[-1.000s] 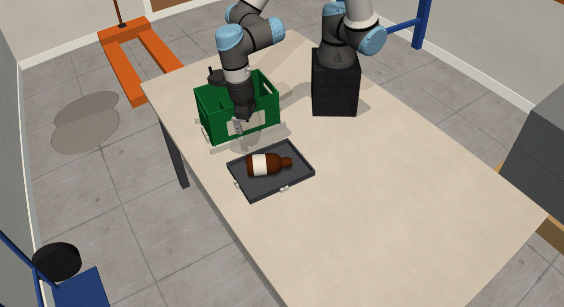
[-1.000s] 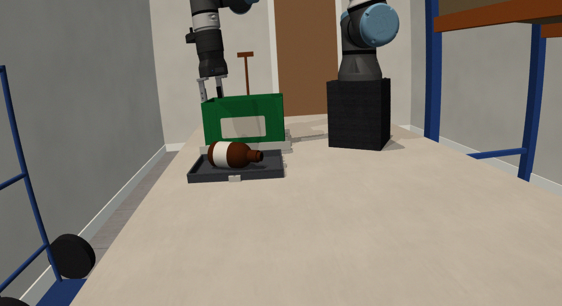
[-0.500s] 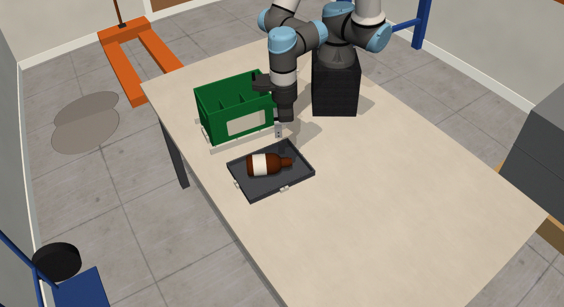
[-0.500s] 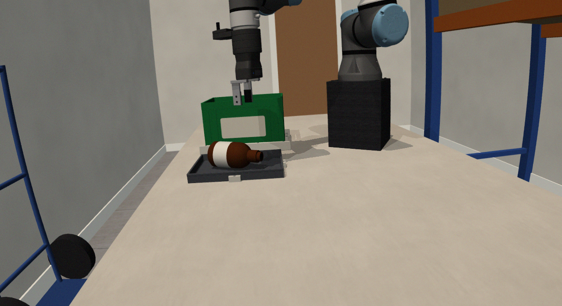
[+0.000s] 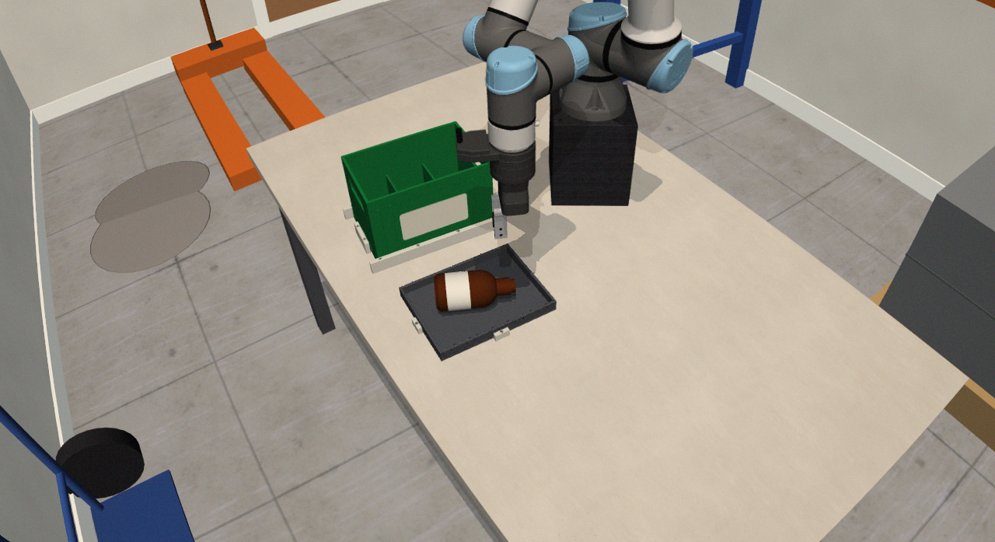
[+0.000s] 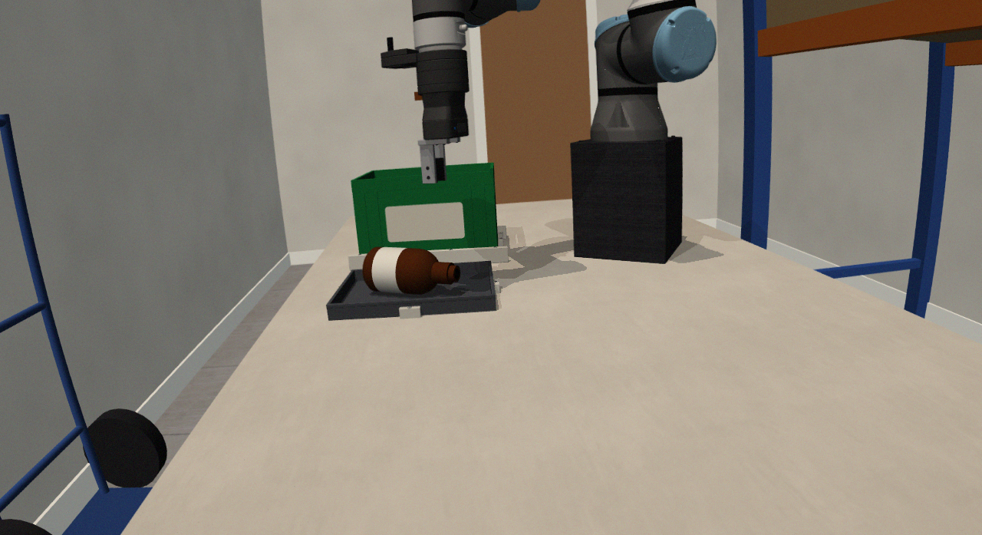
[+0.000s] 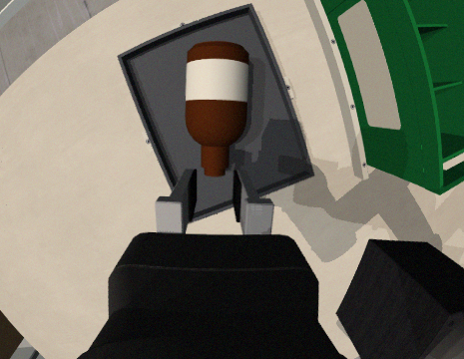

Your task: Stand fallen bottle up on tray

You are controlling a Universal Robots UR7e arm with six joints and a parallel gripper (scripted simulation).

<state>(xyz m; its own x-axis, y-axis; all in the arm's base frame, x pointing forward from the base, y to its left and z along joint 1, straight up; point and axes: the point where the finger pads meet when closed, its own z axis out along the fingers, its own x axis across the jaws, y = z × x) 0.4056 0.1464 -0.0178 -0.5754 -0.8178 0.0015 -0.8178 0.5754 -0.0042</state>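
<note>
A brown bottle (image 5: 469, 290) with a white label lies on its side on the dark grey tray (image 5: 487, 316), its neck pointing toward the arm's base. It also shows in the exterior view (image 6: 405, 269) and in the wrist view (image 7: 216, 100). My gripper (image 5: 499, 225) hangs in the air above the tray's far edge, next to the corner of the green crate (image 5: 417, 187). It points straight down. In the wrist view the fingers stand half apart with nothing between them, and the bottle's neck lies far below in line with the gap.
The green crate (image 6: 425, 209) with dividers stands on a pale base just behind the tray (image 6: 412, 295). The arm's black pedestal (image 5: 592, 155) stands to the right of the crate. The table's left edge runs close to the tray and crate.
</note>
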